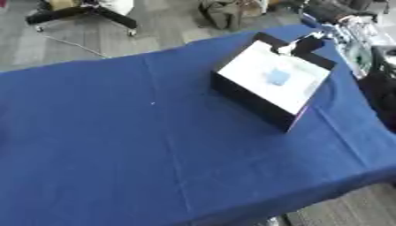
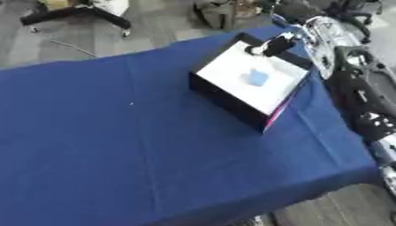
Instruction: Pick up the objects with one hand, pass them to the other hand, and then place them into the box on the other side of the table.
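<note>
A black-walled box [image 2: 251, 84] with a white floor is set near the far right edge of the blue tablecloth [image 1: 116, 145], which is creased but broadly bare to the left. A small blue object [image 2: 257, 77] lies inside the box. The right hand [image 2: 278, 45] is seen over the box's far rim; its finger state cannot be told
</note>
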`<control>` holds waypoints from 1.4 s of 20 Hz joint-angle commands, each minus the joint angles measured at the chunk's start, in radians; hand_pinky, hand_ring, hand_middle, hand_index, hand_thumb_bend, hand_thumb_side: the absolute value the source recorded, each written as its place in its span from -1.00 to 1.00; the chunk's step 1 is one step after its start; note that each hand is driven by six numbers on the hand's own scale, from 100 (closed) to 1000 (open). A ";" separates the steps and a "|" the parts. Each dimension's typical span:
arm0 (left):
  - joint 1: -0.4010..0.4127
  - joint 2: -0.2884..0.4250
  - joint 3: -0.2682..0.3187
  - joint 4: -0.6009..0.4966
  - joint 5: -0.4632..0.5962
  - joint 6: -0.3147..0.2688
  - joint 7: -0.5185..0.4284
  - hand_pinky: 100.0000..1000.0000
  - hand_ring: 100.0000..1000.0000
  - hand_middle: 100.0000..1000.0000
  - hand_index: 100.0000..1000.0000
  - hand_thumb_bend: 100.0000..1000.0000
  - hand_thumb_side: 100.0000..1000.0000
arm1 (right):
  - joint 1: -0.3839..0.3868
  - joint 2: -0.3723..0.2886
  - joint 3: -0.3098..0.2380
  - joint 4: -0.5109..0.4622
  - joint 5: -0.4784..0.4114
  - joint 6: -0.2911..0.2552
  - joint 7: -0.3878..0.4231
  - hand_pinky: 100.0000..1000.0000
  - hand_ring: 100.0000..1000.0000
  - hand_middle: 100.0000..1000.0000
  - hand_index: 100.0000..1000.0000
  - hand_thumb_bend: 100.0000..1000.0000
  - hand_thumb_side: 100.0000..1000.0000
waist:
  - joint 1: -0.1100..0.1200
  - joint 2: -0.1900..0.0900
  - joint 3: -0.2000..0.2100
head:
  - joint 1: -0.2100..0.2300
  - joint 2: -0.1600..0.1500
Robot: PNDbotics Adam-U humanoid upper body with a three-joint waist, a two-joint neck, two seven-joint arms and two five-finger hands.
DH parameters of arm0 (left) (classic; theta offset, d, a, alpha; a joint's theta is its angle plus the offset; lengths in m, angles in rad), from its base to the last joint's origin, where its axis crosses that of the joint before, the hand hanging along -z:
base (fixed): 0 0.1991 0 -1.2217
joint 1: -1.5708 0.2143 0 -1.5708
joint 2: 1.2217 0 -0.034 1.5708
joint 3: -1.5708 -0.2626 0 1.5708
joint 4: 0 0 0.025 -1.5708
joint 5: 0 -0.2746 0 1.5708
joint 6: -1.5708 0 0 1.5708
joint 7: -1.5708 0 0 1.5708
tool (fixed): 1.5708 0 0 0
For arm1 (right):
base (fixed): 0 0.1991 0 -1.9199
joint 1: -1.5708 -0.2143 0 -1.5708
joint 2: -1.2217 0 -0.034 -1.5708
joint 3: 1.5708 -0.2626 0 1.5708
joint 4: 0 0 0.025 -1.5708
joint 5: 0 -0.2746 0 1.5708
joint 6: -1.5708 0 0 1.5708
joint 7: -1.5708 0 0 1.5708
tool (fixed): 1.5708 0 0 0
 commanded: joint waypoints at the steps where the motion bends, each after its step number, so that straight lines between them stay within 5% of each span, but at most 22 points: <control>1: -0.009 0.026 0.031 0.011 -0.044 -0.003 0.014 0.64 0.62 0.58 0.55 -1.00 0.53 | 0.051 0.003 -0.020 -0.274 -0.132 -0.010 -0.085 0.80 0.84 0.87 0.99 -0.26 -0.80 | 0.001 -0.009 -0.004 | 0.072 -0.003; 3: -0.013 0.035 0.050 0.028 -0.103 -0.004 0.032 0.64 0.62 0.58 0.55 -1.00 0.49 | 0.117 0.050 -0.012 -0.457 -0.192 -0.033 -0.130 0.76 0.78 0.81 0.94 -0.25 -1.00 | 0.006 -0.005 -0.010 | 0.156 -0.003; 5: -0.022 0.057 0.070 0.046 -0.173 -0.007 0.055 0.64 0.61 0.58 0.55 -1.00 0.42 | 0.165 0.112 0.002 -0.594 -0.205 -0.058 -0.160 0.72 0.72 0.75 0.88 -0.31 -1.00 | 0.010 -0.002 -0.016 | 0.248 -0.003; 9: -0.059 0.142 0.106 0.089 -0.335 -0.006 0.112 0.62 0.57 0.52 0.54 -1.00 0.12 | 0.210 0.242 0.059 -0.644 -0.139 -0.183 -0.231 0.67 0.66 0.67 0.80 -0.46 -1.00 | 0.013 -0.001 -0.031 | 0.357 -0.003; 10: -0.070 0.171 0.109 0.102 -0.384 -0.003 0.122 0.61 0.54 0.49 0.52 -1.00 0.01 | 0.224 0.272 0.080 -0.646 -0.119 -0.210 -0.239 0.68 0.66 0.67 0.80 -0.32 -1.00 | 0.013 -0.001 -0.035 | 0.373 -0.003; 11: -0.082 0.203 0.108 0.114 -0.439 0.000 0.128 0.60 0.52 0.47 0.51 -1.00 -0.36 | 0.239 0.300 0.100 -0.647 -0.104 -0.229 -0.240 0.67 0.66 0.67 0.80 -0.63 -1.00 | 0.012 -0.001 -0.039 | 0.386 -0.003; 13: -0.105 0.266 0.099 0.142 -0.572 0.007 0.125 0.58 0.50 0.45 0.50 -1.00 -0.98 | 0.269 0.341 0.137 -0.647 -0.086 -0.251 -0.228 0.67 0.65 0.67 0.81 -0.77 -1.00 | 0.011 -0.001 -0.046 | 0.404 -0.003; 15: -0.137 0.315 0.080 0.191 -0.716 0.015 0.109 0.57 0.48 0.43 0.50 -0.85 -1.00 | 0.292 0.365 0.167 -0.647 -0.082 -0.264 -0.206 0.67 0.65 0.67 0.82 -0.86 -1.00 | 0.010 0.000 -0.053 | 0.410 -0.003; 17: -0.174 0.356 0.056 0.261 -0.854 0.023 0.088 0.54 0.42 0.37 0.48 -0.43 -1.00 | 0.310 0.387 0.185 -0.648 -0.090 -0.267 -0.189 0.67 0.65 0.67 0.83 -1.00 -1.00 | 0.007 0.000 -0.060 | 0.407 -0.003; 21: -0.268 0.396 0.002 0.458 -1.147 0.018 0.025 0.50 0.32 0.23 0.42 0.02 -0.85 | 0.324 0.409 0.198 -0.648 -0.105 -0.265 -0.160 0.67 0.65 0.67 0.82 -1.00 -1.00 | 0.000 0.002 -0.078 | 0.404 -0.003; 28: -0.397 0.351 -0.009 0.842 -1.440 -0.009 -0.031 0.47 0.24 0.14 0.38 0.16 -0.70 | 0.330 0.421 0.201 -0.648 -0.119 -0.265 -0.139 0.67 0.64 0.67 0.81 -1.00 -1.00 | -0.007 0.011 -0.105 | 0.421 -0.003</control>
